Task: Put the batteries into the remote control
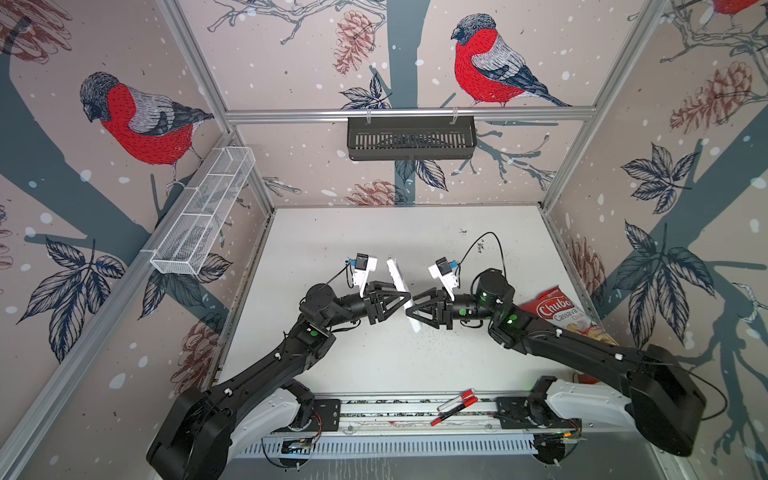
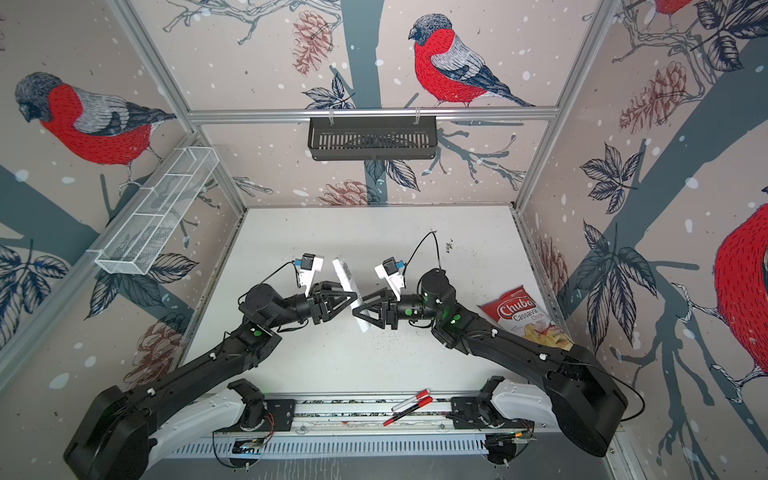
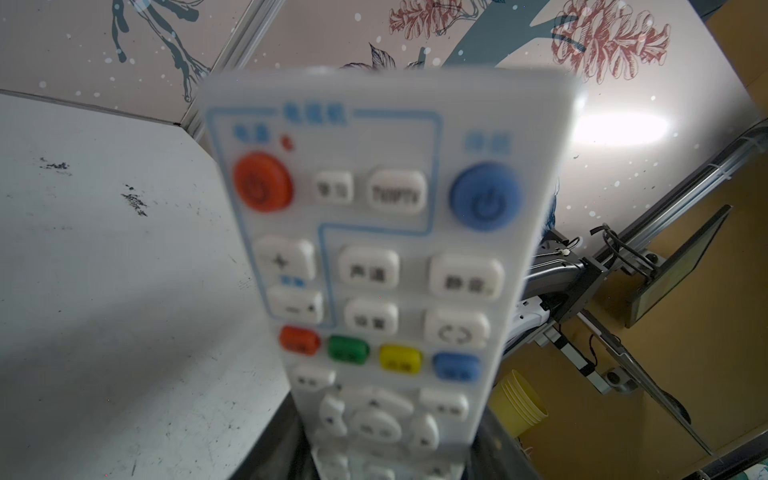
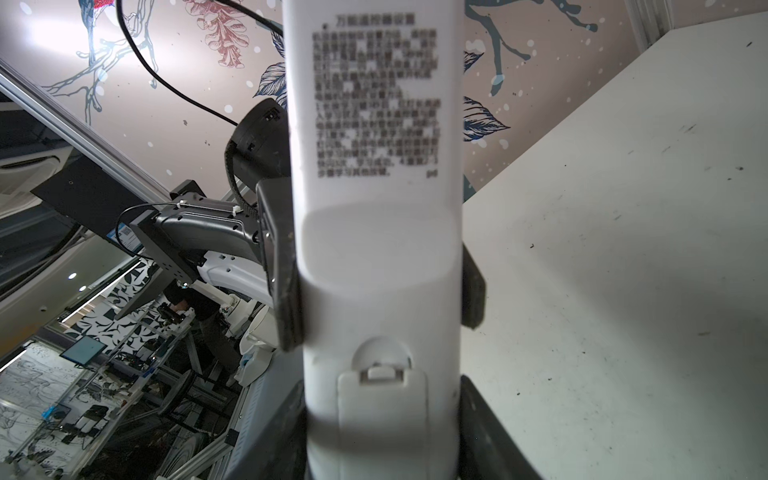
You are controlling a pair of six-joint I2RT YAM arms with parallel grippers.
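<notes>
Remote control [image 1: 397, 277] is off the desk, above its centre, clamped by left gripper [image 1: 406, 296] and right gripper [image 1: 412, 311]. Battery cover [image 4: 382, 407] is shut. Risk: opposing pulls could twist it loose.

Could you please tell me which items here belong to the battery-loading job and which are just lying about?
Job: remote control, held by left gripper and right gripper; batteries not visible.
Bystanders: chips bag, marker pens, black basket, wire basket.

Black jointed arms [image 1: 257, 365] with white bases [image 1: 266, 411], green lights [image 1: 314, 333]
</notes>
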